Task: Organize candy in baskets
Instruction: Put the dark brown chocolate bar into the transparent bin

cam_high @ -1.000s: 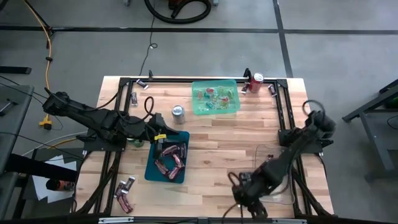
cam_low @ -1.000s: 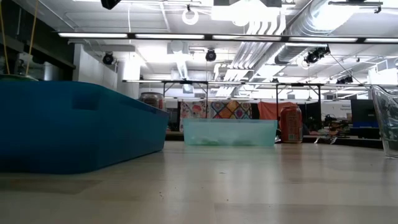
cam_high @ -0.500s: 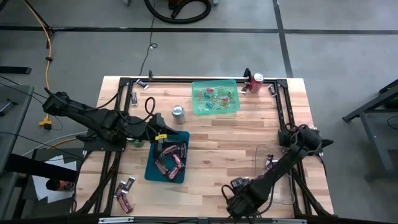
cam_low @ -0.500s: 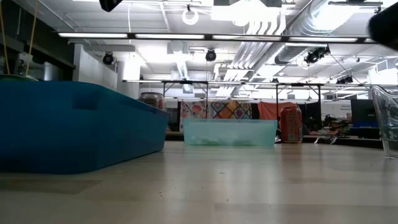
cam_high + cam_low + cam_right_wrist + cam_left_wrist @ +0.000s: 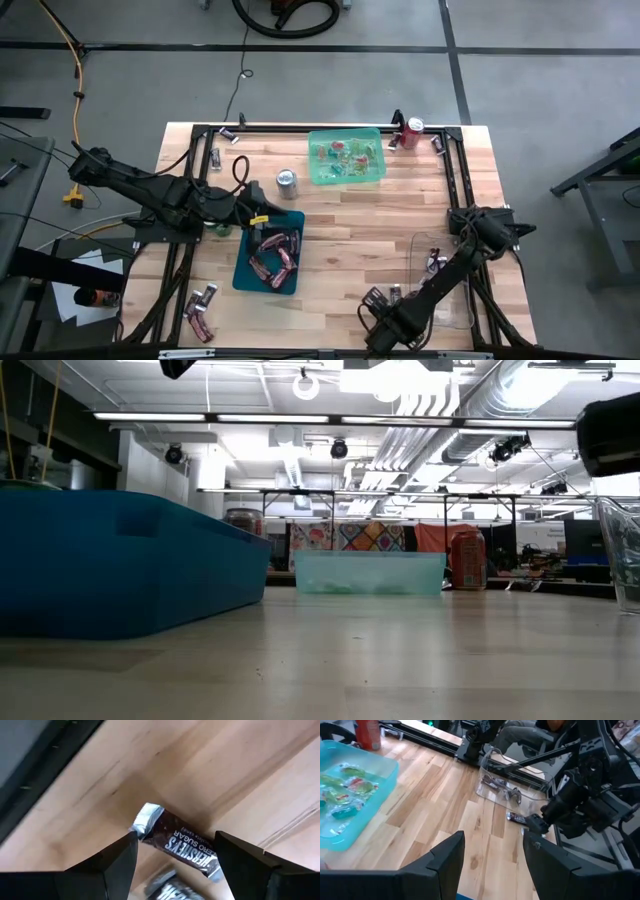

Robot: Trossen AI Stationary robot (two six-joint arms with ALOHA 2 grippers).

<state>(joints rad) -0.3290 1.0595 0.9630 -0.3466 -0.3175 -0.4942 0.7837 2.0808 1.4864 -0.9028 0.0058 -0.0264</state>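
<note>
Right gripper point(image 5: 175, 851), jaws open and empty, hovers just over a loose brown bar point(image 5: 187, 847); teal basket point(image 5: 244, 275) and green basket point(image 5: 346, 176) partly filled, strays remain.

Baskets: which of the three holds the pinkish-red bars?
The dark teal basket, beside the left hand. The light green basket at the far edge holds small green and red pieces; the clear basket is on the right arm's side.
</note>
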